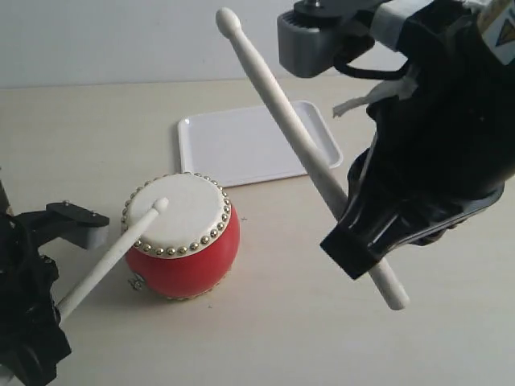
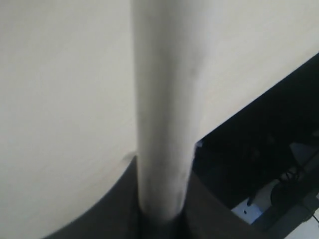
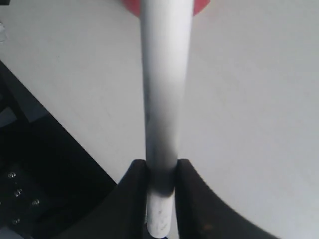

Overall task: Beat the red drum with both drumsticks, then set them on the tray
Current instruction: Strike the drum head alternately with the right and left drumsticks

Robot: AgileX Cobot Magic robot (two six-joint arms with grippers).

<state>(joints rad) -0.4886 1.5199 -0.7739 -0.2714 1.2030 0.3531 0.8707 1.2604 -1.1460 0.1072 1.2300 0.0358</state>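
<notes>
Left gripper (image 2: 159, 221) is clamped tight on the butt end of 1 drumstick, jaws pressed against both sides of the wood, low at the near left of the table (image 1: 306, 346). That left drumstick (image 1: 113, 261) slants up and away from it, and its bead tip is down on the cream skin (image 1: 181, 213) of the red drum (image 1: 189, 261), just left of the middle, well inside the ring of gold studs (image 1: 193, 241); it looks to be touching. Over on the right, the right gripper (image 3: 160, 191) is closed on the other stick a little above its butt, with a short stub poking out below the jaws. The right drumstick (image 1: 282, 112) is up in the air, tilted steeply, its tip pointing high and back toward the wall, well clear of the drum. The drum sits upright on the table between the 2 arms, nearer the left one. Behind it, with a small gap, the white tray (image 1: 229, 149) lies flat with nothing on it, and from where I stand the raised stick crosses in front of its right side.
</notes>
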